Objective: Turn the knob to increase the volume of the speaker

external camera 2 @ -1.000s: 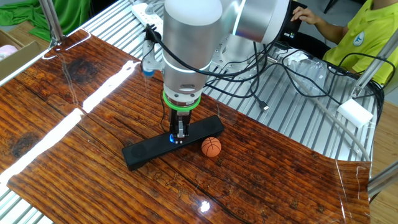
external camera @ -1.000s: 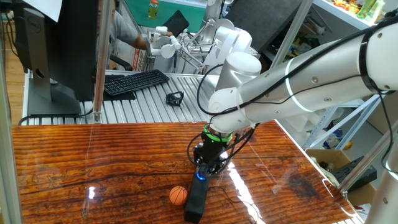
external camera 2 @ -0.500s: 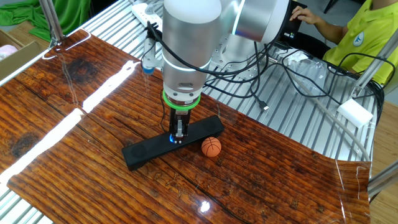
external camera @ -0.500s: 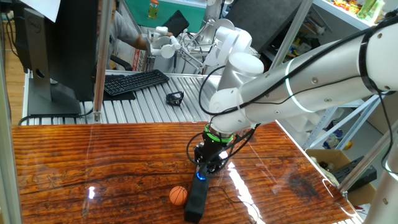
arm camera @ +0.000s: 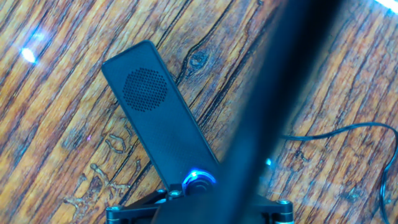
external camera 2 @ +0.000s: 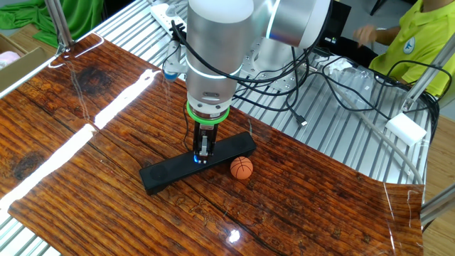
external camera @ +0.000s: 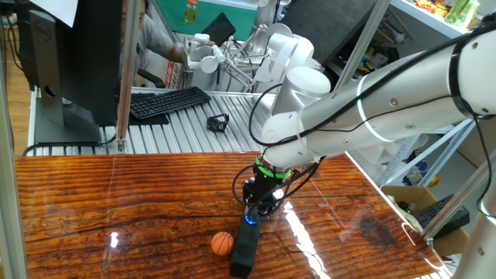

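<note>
wooden table (external camera 2: pixel 85 178): one speaker (external camera 2: pixel 170 172), one knob (arm camera: pixel 198 181), one orange ball (external camera 2: pixel 242 167).

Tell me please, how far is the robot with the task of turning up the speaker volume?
Done: the gripper has reached the speaker and points straight down at it. In hand: its jaws are shut on the knob, which glows blue. Left: the rest of the turn; the pictures cannot show whether the volume has risen.

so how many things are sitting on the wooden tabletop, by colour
black: 1, the speaker, with its blue-lit knob
orange: 1, the ball
total: 2
</note>
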Available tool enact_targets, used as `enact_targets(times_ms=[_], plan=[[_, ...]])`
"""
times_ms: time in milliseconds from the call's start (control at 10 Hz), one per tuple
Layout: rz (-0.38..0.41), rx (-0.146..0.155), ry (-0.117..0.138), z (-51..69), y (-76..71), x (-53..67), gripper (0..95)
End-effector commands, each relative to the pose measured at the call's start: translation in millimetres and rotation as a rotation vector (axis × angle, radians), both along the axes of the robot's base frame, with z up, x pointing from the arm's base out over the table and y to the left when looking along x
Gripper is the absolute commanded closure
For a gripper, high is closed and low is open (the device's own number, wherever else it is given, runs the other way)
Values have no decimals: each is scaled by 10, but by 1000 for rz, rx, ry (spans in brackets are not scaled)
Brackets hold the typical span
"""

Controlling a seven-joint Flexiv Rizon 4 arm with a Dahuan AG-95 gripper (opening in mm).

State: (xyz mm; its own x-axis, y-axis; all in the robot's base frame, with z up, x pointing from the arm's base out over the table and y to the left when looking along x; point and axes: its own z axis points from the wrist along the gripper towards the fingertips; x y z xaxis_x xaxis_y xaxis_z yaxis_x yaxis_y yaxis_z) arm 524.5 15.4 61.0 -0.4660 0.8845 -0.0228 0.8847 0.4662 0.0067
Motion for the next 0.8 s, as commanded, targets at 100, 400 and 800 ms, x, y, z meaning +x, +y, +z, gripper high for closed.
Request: enact_targets(times_ms=[100, 400, 800], plan=[[-26, 2, -5, -29, -2, -2, 950], [-64, 3, -9, -33, -3, -3, 950], [-105, 1, -9, -33, -3, -3, 950]])
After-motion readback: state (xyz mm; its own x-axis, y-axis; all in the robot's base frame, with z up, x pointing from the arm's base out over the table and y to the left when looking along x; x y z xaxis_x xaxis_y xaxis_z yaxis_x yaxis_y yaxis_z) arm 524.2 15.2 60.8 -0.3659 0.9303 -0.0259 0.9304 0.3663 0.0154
